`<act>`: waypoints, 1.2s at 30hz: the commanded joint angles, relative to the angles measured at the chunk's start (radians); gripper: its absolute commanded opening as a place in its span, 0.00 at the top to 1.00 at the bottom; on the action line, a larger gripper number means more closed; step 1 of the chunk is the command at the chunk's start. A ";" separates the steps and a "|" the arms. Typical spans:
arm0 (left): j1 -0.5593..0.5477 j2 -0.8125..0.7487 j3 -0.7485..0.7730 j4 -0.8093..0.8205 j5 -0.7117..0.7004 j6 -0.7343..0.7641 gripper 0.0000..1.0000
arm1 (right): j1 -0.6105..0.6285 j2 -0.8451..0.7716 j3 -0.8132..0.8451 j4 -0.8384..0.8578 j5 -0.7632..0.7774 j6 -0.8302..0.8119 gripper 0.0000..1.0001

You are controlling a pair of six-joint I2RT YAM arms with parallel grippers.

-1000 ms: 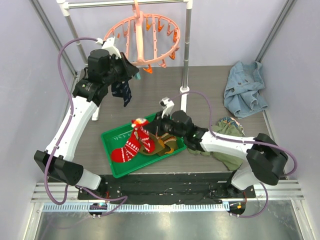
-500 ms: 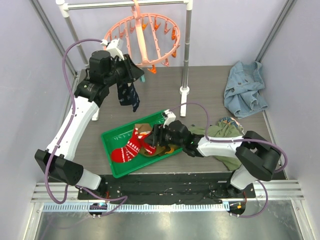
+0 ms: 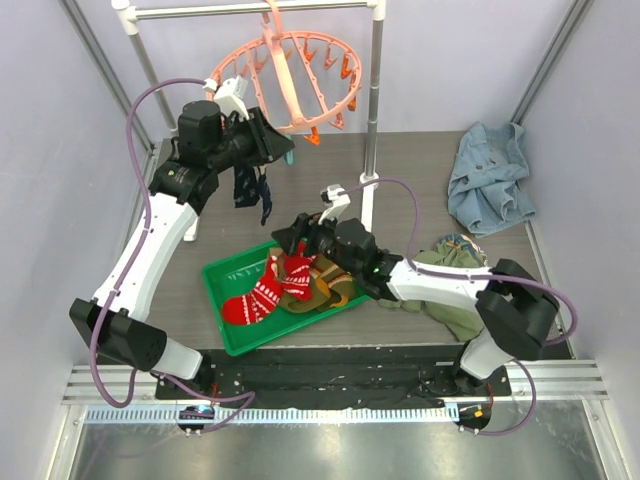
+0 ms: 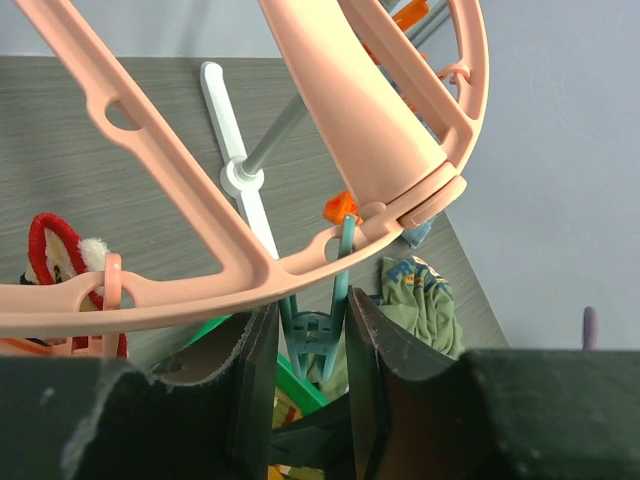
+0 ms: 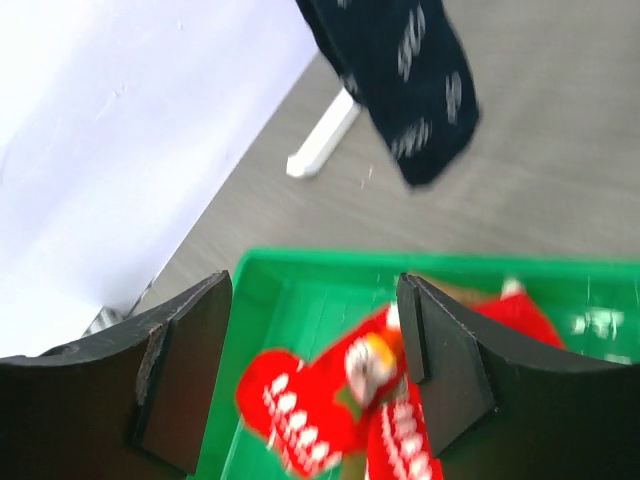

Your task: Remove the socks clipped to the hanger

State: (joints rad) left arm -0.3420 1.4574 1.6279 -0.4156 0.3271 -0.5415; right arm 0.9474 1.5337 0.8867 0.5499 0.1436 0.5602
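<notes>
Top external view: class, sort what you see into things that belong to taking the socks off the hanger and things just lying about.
Belongs to the job: pink clip hanger, navy sock, red Christmas sock, olive-brown socks, green tray.
Just lying about: blue denim garment, olive-green shirt.

Left arm, right arm: white shell links, black joint housings, black base blocks. One purple cable looped along each arm. Left hand, right hand: matte black, two flat-faced fingers, white camera bracket behind.
</notes>
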 commanded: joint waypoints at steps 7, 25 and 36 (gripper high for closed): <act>0.001 -0.025 0.001 0.077 0.041 -0.037 0.65 | 0.004 0.278 0.222 0.406 0.202 -0.307 0.19; 0.005 -0.063 -0.036 0.060 -0.029 -0.060 0.53 | 0.004 0.396 0.380 0.347 0.335 -0.358 0.99; 0.003 -0.089 0.047 -0.072 -0.117 -0.048 0.34 | 0.004 0.309 0.298 0.340 0.266 -0.361 0.99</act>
State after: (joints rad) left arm -0.3420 1.4147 1.6119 -0.4381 0.2741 -0.6025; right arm 0.9474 1.9369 1.2057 0.8421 0.4385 0.2085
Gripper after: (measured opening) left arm 0.641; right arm 0.030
